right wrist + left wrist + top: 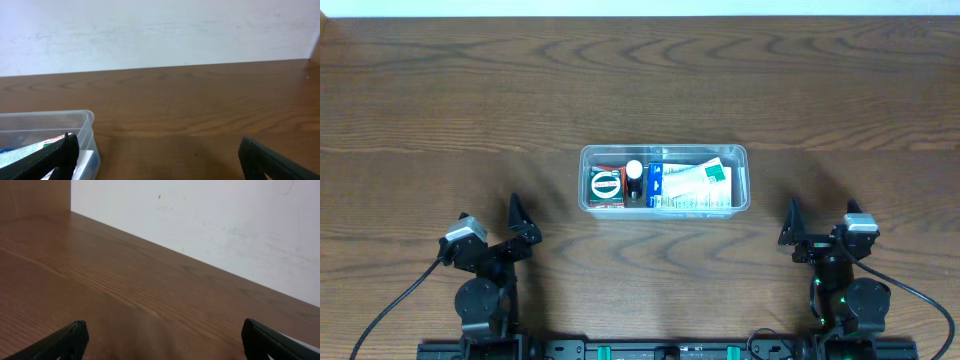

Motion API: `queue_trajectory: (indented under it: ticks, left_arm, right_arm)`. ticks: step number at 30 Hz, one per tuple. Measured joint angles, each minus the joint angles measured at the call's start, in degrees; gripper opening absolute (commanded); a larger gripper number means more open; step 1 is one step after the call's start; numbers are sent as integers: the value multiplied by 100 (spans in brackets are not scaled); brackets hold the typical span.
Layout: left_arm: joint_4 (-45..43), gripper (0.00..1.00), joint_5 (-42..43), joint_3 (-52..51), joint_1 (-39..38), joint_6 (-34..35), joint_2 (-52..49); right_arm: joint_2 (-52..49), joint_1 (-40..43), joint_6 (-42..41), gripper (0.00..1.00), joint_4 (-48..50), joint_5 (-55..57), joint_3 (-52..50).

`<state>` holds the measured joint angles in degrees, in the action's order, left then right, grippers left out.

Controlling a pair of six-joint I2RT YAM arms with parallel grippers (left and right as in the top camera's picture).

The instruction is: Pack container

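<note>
The clear plastic container (740,152) sits at the middle of the table. It holds a red and black box with a round white label (606,184), a small dark bottle with a white cap (634,178), and a blue, white and green packet (692,186). Its right end shows at the lower left of the right wrist view (85,118). My left gripper (517,224) is open and empty near the front left, away from the container. My right gripper (798,232) is open and empty at the front right. Both show bare wood between their fingers (162,340) (157,155).
The wooden table (640,90) runs back to a white wall (225,220), also seen in the right wrist view (160,30). The arm bases and cables stand along the front edge.
</note>
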<state>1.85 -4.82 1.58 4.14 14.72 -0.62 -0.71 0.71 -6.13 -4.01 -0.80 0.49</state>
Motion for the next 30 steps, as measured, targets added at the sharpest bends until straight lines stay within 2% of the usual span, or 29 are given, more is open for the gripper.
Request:
queue_trajectory:
  ticks: [12, 30]
  left_arm:
    - [0, 98, 0, 0, 0, 0, 0]
    - [0, 98, 0, 0, 0, 0, 0]
  right_arm:
    - [0, 0, 474, 99, -2, 15, 0]
    - [-2, 0, 501, 99, 0, 17, 0]
